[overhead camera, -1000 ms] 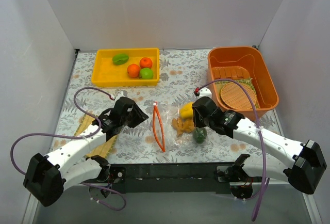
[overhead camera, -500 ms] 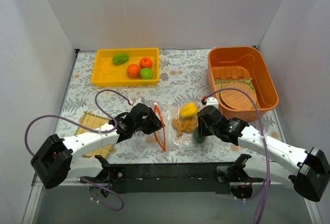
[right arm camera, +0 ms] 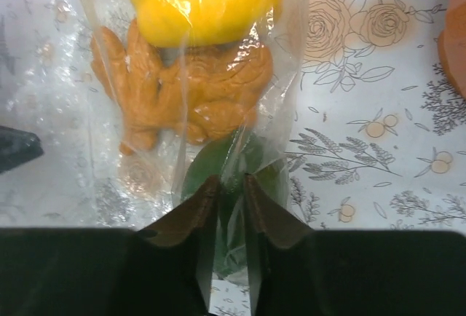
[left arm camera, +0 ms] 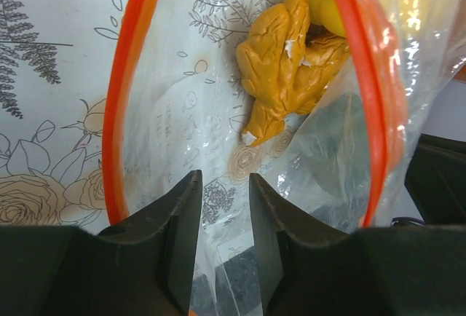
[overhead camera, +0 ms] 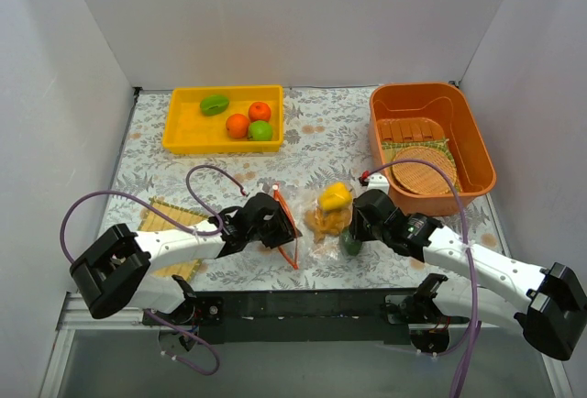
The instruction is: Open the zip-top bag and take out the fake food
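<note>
The zip-top bag [overhead camera: 316,233] lies at the table's middle, its orange-red zip strip [overhead camera: 286,233] spread in an open loop. Inside are a yellow piece [overhead camera: 334,196], a tan-brown lumpy piece [overhead camera: 323,222] and a dark green piece [overhead camera: 349,244]. My left gripper [overhead camera: 282,226] is at the bag's mouth, between the two zip strips [left arm camera: 120,112], jaws a narrow gap apart over the lower film [left arm camera: 224,181]; the tan piece [left arm camera: 280,61] lies ahead. My right gripper [overhead camera: 354,230] is shut on the bag's closed end [right arm camera: 231,181] at the green piece [right arm camera: 207,170].
A yellow tray [overhead camera: 223,149] at the back left holds two orange balls, a bright green ball and a green piece. An orange bin [overhead camera: 376,132] at the back right holds wooden slats and a woven disc. A straw mat [overhead camera: 170,215] lies under my left arm.
My left arm swung right, from over the bare table between the straw mat and the bag to the bag's mouth. My right gripper kept its hold on the bag's end and shifted a little right.
</note>
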Robot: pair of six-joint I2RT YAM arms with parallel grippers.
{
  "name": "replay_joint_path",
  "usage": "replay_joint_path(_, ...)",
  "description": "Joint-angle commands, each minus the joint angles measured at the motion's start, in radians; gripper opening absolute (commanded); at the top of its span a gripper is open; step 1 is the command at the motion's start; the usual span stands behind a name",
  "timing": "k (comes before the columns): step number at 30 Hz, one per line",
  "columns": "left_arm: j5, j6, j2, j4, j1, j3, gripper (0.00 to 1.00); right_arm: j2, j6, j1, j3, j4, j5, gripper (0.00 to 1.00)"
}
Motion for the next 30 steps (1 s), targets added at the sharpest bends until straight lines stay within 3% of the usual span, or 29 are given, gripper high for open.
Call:
replay_joint_path(1,-0.003,-0.001,-0.007,0.022,-0.005,-0.023,0.31,0.016,-0.004,-0.001,0.012,0.034,-0.042,0.20)
replay_joint_path(6,-0.014,0.012,0.000,0.034,-0.006,-0.039,0.34,0.044,-0.019,-0.001,0.072,0.063,-0.108,0.02)
replay_joint_path(9,-0.017,0.032,0.006,0.083,-0.005,-0.036,0.41,0.052,-0.022,0.001,0.121,0.024,-0.068,0.02)
replay_joint_path(14,-0.063,0.069,0.053,0.079,-0.003,0.039,0.44,0.038,-0.028,0.010,0.155,-0.046,-0.008,0.19)
replay_joint_path(18,-0.084,0.103,0.087,0.101,0.024,0.075,0.44,0.050,-0.030,0.021,0.175,-0.066,0.024,0.41)
replay_joint_path(24,-0.084,0.161,0.147,0.083,0.044,0.162,0.48,0.127,-0.063,0.021,0.207,-0.055,0.087,0.61)
replay_joint_path(27,-0.077,0.175,0.182,0.077,0.061,0.179,0.48,0.205,-0.086,0.011,0.259,-0.069,0.122,0.70)
replay_joint_path(30,-0.077,0.192,0.214,0.076,0.072,0.193,0.52,0.271,-0.097,-0.005,0.282,-0.049,0.113,0.70)
